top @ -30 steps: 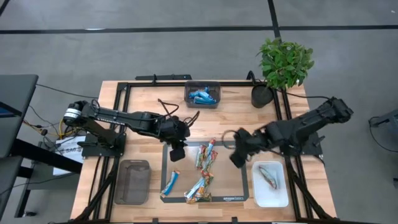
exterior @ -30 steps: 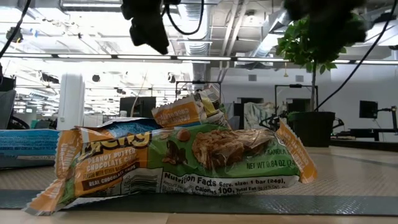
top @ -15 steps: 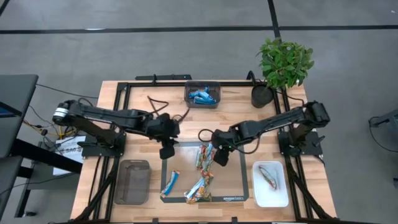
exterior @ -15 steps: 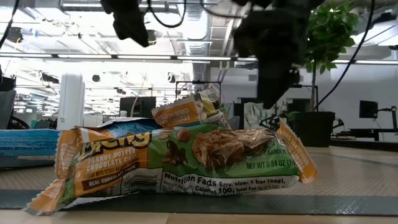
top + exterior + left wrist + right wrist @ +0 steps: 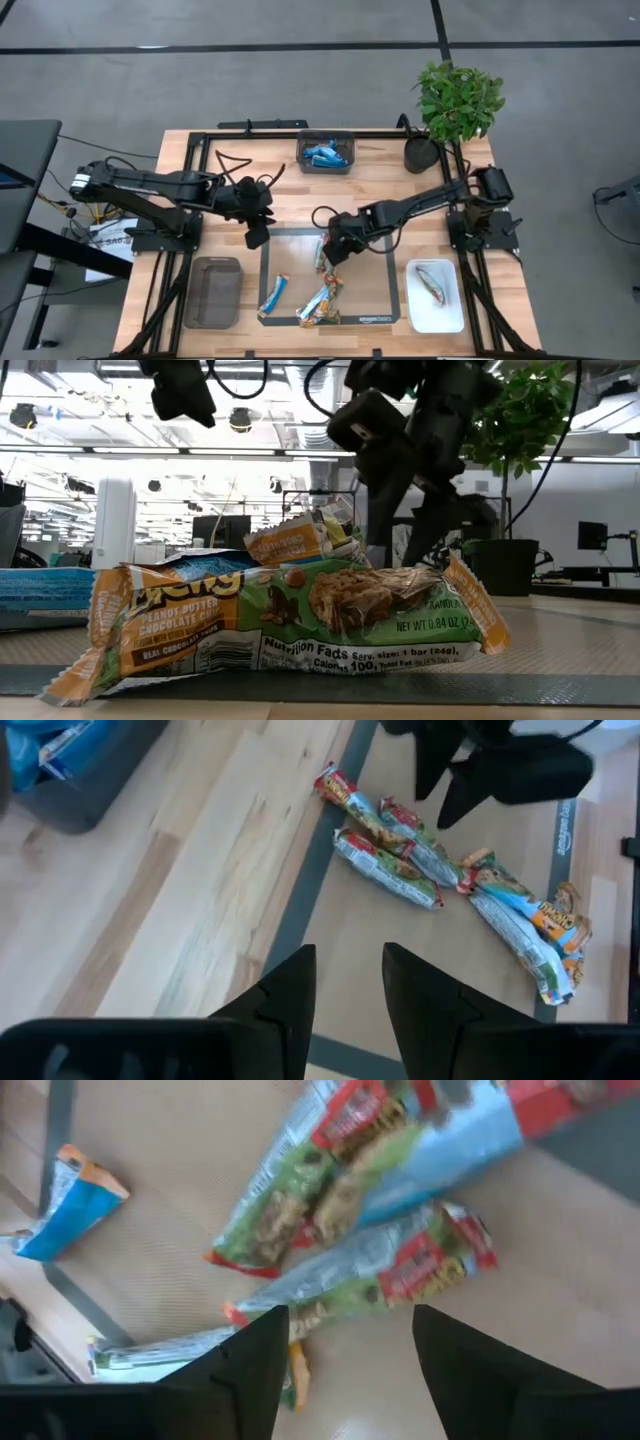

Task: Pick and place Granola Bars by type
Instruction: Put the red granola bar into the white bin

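Grey mat: red-green granola bars directly under right gripper, jaws spread, ungrasped.

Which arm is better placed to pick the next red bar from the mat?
Probably the right: its open claw hangs directly over the red bars, while the left claw waits outside the mat.

Grey floor with dark lines; potted plant at the wooden table corner.
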Motion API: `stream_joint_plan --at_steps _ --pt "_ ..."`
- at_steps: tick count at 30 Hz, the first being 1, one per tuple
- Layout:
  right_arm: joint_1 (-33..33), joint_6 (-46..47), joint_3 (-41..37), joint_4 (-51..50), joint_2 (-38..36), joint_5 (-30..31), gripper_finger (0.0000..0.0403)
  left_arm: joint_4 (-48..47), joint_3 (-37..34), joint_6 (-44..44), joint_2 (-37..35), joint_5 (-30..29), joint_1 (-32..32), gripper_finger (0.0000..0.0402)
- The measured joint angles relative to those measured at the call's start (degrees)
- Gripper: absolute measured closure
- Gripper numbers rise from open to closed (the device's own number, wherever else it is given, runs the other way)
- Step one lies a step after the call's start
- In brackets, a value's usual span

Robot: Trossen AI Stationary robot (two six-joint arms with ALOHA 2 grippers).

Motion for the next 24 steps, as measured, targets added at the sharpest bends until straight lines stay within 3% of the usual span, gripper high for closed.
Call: stream_joint_plan --at_steps 13,24 --pt "0.68 16.03 0.07 0.33 2.23 0.12 0.0184 -0.71 0.00 7.16 -0.14 -0.43 0.00 0.0292" --pt "0.51 22.33 1.02 6.28 8.64 -2.99 0.0188 -0.72 0.04 12.55 -0.13 -0.41 0.00 0.0292"
